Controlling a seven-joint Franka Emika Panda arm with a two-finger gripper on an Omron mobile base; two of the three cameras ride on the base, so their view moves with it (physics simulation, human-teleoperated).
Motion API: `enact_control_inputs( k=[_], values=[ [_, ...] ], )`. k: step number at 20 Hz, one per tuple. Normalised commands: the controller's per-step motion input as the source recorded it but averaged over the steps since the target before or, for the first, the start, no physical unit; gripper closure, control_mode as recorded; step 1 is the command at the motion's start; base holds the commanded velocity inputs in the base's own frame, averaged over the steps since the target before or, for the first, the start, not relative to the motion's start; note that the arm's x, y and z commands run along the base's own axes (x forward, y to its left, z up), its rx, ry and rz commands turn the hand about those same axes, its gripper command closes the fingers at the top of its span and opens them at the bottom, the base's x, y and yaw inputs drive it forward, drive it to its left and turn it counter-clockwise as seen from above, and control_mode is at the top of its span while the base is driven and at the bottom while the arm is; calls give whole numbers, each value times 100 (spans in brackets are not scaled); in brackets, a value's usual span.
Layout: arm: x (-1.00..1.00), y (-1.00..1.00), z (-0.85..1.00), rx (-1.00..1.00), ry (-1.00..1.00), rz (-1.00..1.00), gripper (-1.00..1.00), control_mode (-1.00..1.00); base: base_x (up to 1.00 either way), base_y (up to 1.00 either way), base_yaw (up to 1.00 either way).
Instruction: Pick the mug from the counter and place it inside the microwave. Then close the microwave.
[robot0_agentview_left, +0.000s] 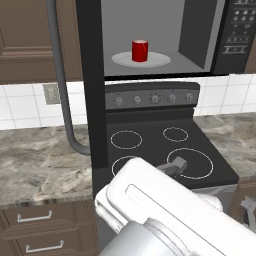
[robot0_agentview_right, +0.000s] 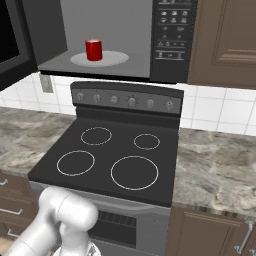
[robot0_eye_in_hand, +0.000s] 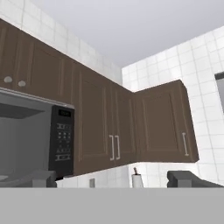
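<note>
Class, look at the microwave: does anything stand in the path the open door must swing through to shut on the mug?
Nothing visible does. The mug sits well inside on the white plate, and the door hangs open at the left with free space before the cavity.

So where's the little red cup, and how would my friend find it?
Look above the black stove to the big microwave with its door swung open. Inside, on the white round plate, stands the mug. It is the only bright red thing there, a small upright cylinder among grey, black and brown.
</note>
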Motion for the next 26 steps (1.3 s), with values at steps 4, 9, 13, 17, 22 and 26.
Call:
enact_control_inputs(
  k=[4,9,13,17,22,26],
  values=[
    [0,56,-1,-6,3,-12,-100,-100,0,0,0],
    [0,41,-1,-6,8,-12,-100,-100,0,0,0],
    [0,24,-15,-2,2,-9,-100,-100,0,0,0],
    [13,3,-31,-1,3,-2,-100,-100,0,0,0],
    [46,0,-16,-2,11,0,-100,-100,0,0,0],
    [45,1,0,0,12,0,-100,-100,0,0,0]
  ],
)
